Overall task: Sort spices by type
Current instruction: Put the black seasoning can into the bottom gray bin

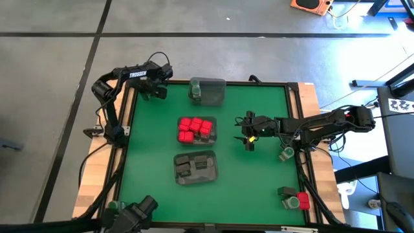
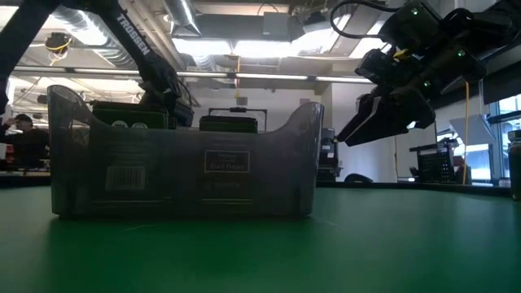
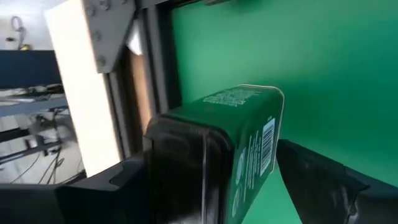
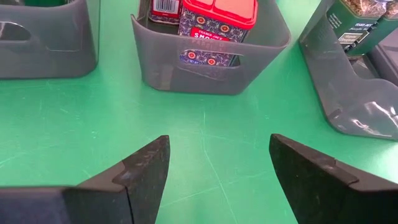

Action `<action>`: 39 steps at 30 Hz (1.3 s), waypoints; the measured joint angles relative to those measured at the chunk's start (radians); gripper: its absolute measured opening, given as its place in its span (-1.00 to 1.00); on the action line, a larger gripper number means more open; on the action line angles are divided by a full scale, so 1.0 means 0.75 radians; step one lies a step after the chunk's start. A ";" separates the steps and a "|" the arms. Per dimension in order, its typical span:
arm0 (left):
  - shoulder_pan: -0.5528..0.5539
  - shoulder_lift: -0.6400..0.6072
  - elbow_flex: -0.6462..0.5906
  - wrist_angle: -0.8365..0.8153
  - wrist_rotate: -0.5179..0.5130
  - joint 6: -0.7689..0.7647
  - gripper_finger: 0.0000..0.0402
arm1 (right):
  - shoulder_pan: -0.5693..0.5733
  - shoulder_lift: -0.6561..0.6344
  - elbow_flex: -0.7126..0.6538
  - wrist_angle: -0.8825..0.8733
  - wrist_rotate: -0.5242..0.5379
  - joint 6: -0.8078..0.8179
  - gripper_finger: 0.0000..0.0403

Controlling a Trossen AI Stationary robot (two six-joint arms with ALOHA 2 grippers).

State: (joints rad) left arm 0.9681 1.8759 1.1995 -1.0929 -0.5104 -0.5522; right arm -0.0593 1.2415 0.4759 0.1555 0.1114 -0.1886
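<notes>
Green table (image 1: 149, 142) carries three clear trays in a column, one per spice type. Middle tray (image 1: 197, 130) is packed with red-lidded tins (image 1: 196, 128); near tray (image 1: 195, 167) holds the dark blocks (image 1: 194, 167); far tray (image 1: 208, 91) has two green-lidded jars (image 1: 195, 91) so far. Left gripper (image 1: 157, 87), at the far-left corner, is open around a green tin (image 3: 239, 146), probably bound for the near tray. Right gripper (image 1: 249, 137) hangs empty, jaws apart, beside the middle tray. Unsorted items (image 1: 294, 197) sit near the right edge.
</notes>
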 joint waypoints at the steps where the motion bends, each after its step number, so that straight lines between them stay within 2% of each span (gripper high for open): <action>1: -0.002 0.000 0.000 0.007 0.010 0.011 0.44 | 0.000 0.000 0.000 0.000 0.000 0.000 0.37; 6: -0.018 0.000 0.000 0.038 0.078 0.075 0.27 | 0.000 0.000 0.000 0.000 0.000 -0.001 0.37; 9: -0.030 0.000 0.000 0.071 0.124 0.102 0.06 | 0.000 0.000 0.000 0.000 0.000 -0.001 0.37; 15: -0.070 -0.001 0.000 0.087 0.125 0.175 -0.42 | 0.000 0.000 0.000 0.001 0.000 -0.001 0.37; 17: -0.091 -0.007 0.000 0.081 0.128 0.195 -0.51 | 0.000 0.000 0.000 0.002 0.000 -0.001 0.37; 26: -0.320 -0.106 0.000 0.058 0.136 0.213 -0.51 | 0.000 0.000 0.000 -0.009 0.000 -0.001 0.37; 39: -0.915 -0.368 0.001 -0.011 0.196 0.084 -0.47 | 0.000 0.000 0.000 -0.001 0.002 0.001 0.37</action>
State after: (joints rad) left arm 0.2820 1.5997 1.1999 -1.1015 -0.3634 -0.4890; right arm -0.0593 1.2415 0.4759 0.1545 0.1128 -0.1883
